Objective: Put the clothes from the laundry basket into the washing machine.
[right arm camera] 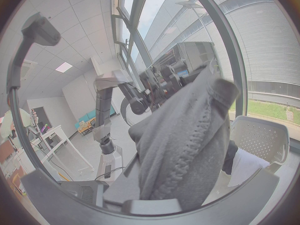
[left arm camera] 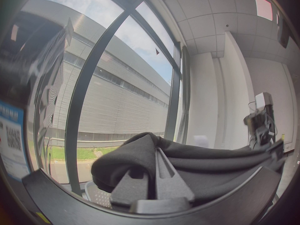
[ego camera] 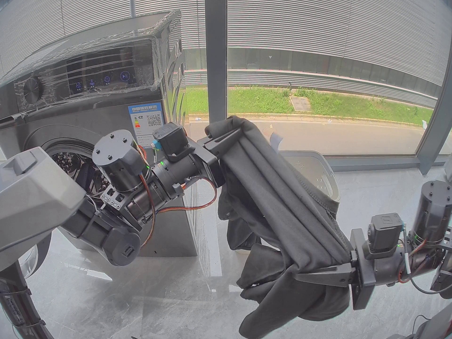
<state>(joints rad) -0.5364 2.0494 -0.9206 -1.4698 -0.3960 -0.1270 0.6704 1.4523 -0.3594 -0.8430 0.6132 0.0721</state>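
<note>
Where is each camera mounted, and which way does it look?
Head view: on the head, looking forward and down at the washing machine, both arms, and the dark garment held between left gripper and right gripper.
Left wrist view: on the left wrist, looking past its own fingers at the window and right arm.
Right wrist view: on the right wrist, facing the left arm and laundry basket.
All share the dark garment.

Light: bright daylight, from the window [ego camera: 329,48] ahead.
Ceiling: one lit panel [left arm camera: 263,7], the rest pale and even.
Glare: white sheen on the floor [ego camera: 207,255]; glints on the plastic wrap [ego camera: 94,48] over the washing machine [ego camera: 70,118].
Shadows: soft; dark cloth [ego camera: 282,203] nearly flat black in its folds.
Edges: wrist views bowed, window bars [left arm camera: 81,88] curved, black rim all round.
</note>
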